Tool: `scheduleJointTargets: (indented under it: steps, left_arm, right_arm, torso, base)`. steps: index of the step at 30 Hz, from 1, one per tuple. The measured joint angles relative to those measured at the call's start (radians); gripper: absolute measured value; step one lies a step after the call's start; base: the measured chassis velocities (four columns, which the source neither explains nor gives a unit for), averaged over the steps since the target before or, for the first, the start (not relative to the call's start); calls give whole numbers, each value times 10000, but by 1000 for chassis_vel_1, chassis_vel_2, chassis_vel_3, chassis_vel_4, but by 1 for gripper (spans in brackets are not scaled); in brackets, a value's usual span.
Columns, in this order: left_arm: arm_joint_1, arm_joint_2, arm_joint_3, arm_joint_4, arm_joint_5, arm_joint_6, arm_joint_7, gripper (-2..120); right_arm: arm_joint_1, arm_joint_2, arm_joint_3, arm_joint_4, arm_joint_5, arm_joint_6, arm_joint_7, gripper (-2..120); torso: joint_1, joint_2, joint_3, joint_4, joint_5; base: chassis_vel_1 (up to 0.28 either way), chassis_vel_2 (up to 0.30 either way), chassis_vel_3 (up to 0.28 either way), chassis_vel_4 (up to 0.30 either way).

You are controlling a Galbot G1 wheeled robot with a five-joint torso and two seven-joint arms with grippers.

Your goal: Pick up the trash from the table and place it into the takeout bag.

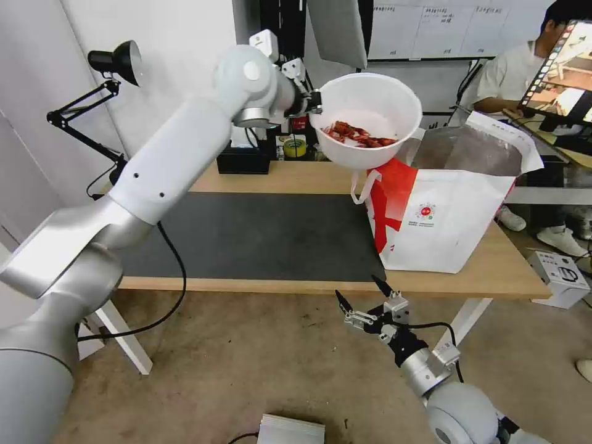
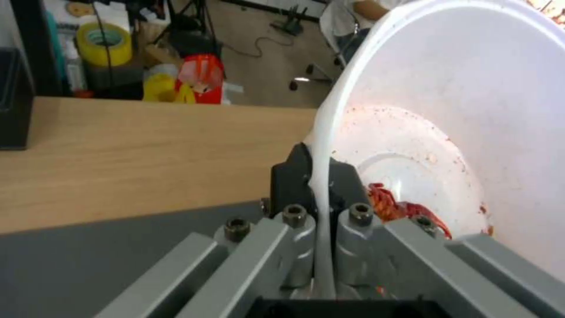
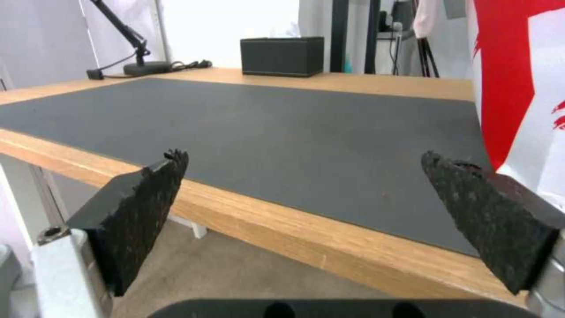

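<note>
The left hand [image 1: 313, 102] pinches the white bowl's [image 1: 370, 98] rim, held above the takeout bag [image 1: 450, 209].

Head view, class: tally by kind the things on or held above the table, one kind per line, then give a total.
White bowls, held tilted in the air by the left gripper: 1, the bowl
Takeout bags standing on the table: 1, the takeout bag
Dark grey mats: 1, the mat
Black tissue boxes: 1, the tissue box
Black desk lamps: 1, the lamp
Total: 5
</note>
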Motion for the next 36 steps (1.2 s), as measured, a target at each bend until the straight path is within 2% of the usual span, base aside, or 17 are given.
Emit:
scheduleJointTargets:
  steps: [7,10,14,16,19,28,36]
  left_arm:
    - [-320,-594,106,483,143,-14,-3,0]
    - [-454,-1180,273,968,390,-35,-3,0]
    - [-546,-1710,355,1411,729,-107,15,0]
    - [-546,-1710,355,1411,729,-107,15,0]
    - [-556,-2205,448,1854,1066,-393,161,0]
    - [-395,-2701,523,2209,1575,-919,60,0]
    - [-192,-2830,1143,2172,2406,-1615,76,0]
  right_arm:
    - [0,0,0,1,0,0,0,100]
    - [0,0,0,0,0,0,0,100]
    - [0,1,0,0,0,0,0,100]
    - [0,1,0,0,0,0,0,100]
    - [0,0,0,0,0,0,0,100]
    - [0,0,0,1,0,0,0,100]
    - [0,1,0,0,0,0,0,100]
  torso:
    - [0,0,-1,2,-1]
    - [0,0,-1,0,0]
    - [1,0,-1,0,0]
    - [1,0,-1,0,0]
    - [1,0,-1,-1,1]
    - [1,0,0,1,0]
    - [0,1,0,1,-1]
  base:
    - [0,0,0,0]
    - [0,0,0,0]
    - [0,0,0,0]
    - [0,0,0,0]
    - [0,0,0,0]
    - [0,0,0,0]
    - [0,0,0,0]
